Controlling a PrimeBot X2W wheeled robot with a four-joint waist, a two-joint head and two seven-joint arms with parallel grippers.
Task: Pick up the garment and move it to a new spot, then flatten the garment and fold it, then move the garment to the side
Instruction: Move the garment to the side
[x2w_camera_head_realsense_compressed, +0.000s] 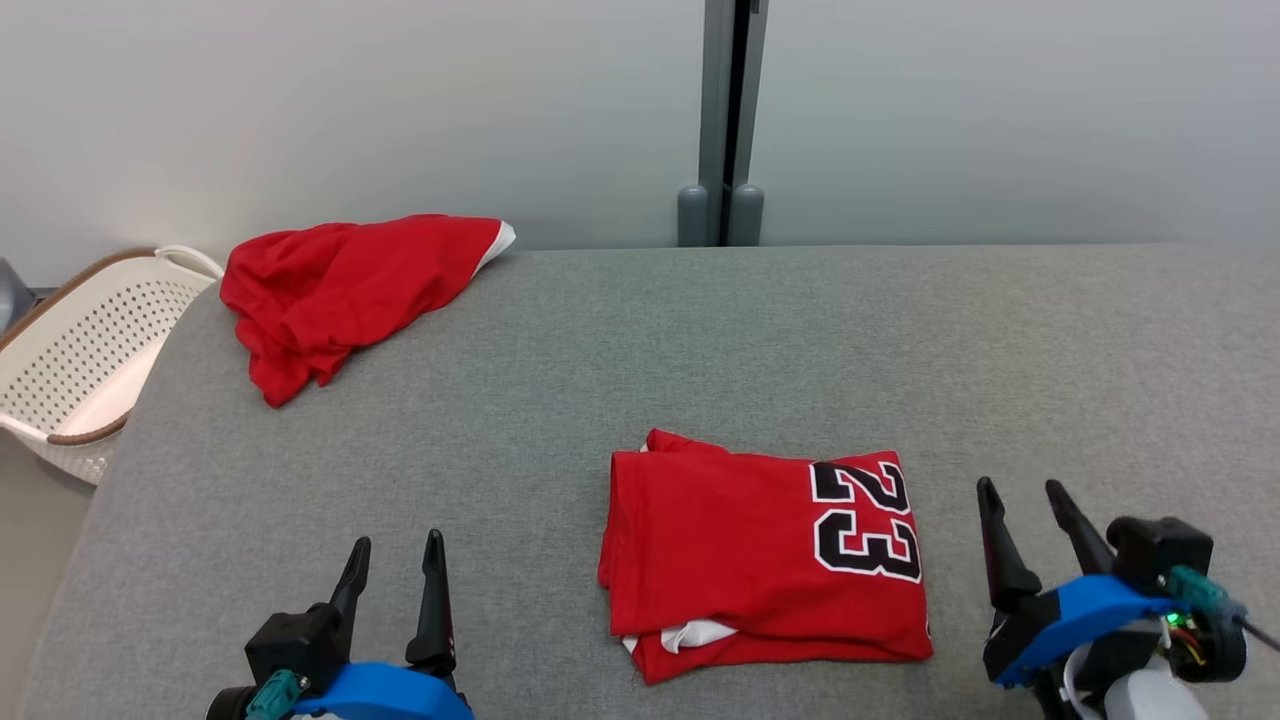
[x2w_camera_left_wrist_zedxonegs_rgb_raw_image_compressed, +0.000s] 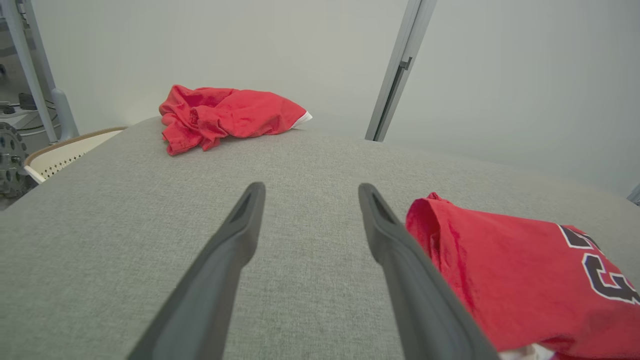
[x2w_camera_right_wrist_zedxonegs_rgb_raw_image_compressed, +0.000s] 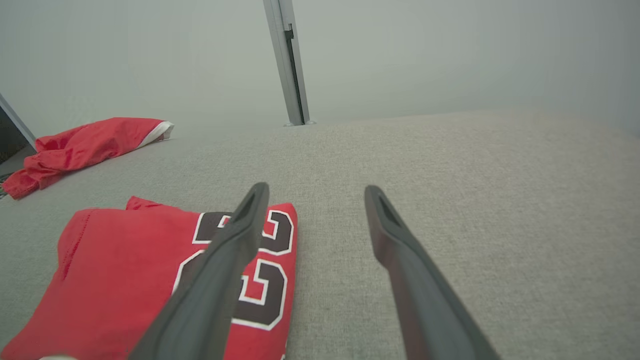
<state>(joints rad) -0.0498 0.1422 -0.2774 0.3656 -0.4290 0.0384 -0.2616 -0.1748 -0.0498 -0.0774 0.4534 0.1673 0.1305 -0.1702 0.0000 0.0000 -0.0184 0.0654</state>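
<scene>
Centrally, toward the near edge of the grey fabric table (x2w_camera_head_realsense_compressed: 560, 380), lies the garment (x2w_camera_head_realsense_compressed: 745, 550): a red jersey folded into a neat rectangle. A black, white-edged "23" sits on its right part, and a sliver of white shows at the near fold. The left gripper (x2w_camera_head_realsense_compressed: 398, 540) and right gripper (x2w_camera_head_realsense_compressed: 1022, 487) flank it, fingers spread, grasping nothing. A second red garment (x2w_camera_head_realsense_compressed: 340, 290) lies crumpled at the far left corner. Beside the table's left edge stands a white perforated basket (x2w_camera_head_realsense_compressed: 90, 340), brown-rimmed and partly cut off; its contents cannot be made out.
</scene>
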